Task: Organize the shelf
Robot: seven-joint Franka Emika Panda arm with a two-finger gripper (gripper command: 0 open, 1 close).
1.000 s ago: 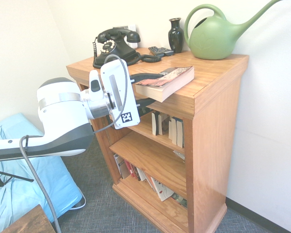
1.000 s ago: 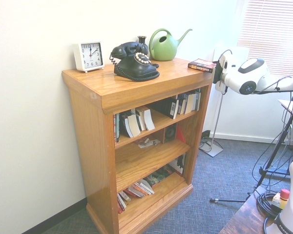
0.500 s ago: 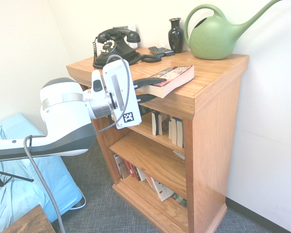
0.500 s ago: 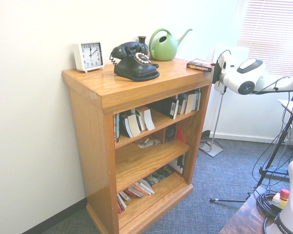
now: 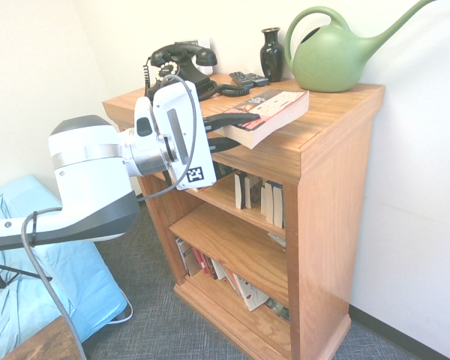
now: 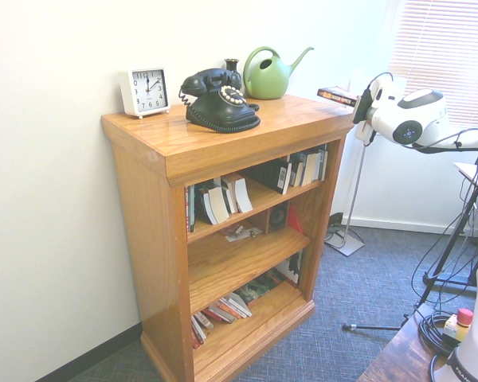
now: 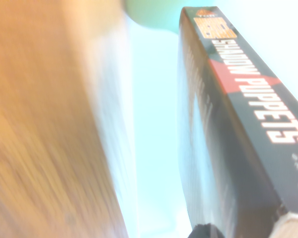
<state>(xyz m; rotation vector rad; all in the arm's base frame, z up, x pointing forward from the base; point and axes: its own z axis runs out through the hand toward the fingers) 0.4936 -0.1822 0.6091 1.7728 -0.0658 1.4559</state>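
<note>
The shelf [image 5: 315, 150] is an orange-brown wooden bookcase with a thick top slab and rows of paperbacks [image 5: 259, 196] on its tiers; it also fills the second exterior view [image 6: 223, 135]. My gripper [image 5: 236, 129] reaches in at the top's front corner and is shut on a dark paperback book [image 5: 274, 109]. One finger lies over the cover and one under it. The book hangs slightly above the slab and tilted, beyond the corner of the top in the second exterior view [image 6: 337, 95]. Its spine [image 7: 238, 99] fills the wrist view, with blurred wood beside it.
On the top stand a black dial telephone [image 5: 176, 67], a dark vase [image 5: 271, 52], a green watering can [image 5: 337, 52], a small remote [image 5: 247, 77] and a white clock [image 6: 146, 90]. A blue cushion [image 5: 30, 285] lies on the floor under the arm.
The fingers closed on the book, which lay on the top's front corner. The gripper then raised it off the slab and tipped it slightly.
</note>
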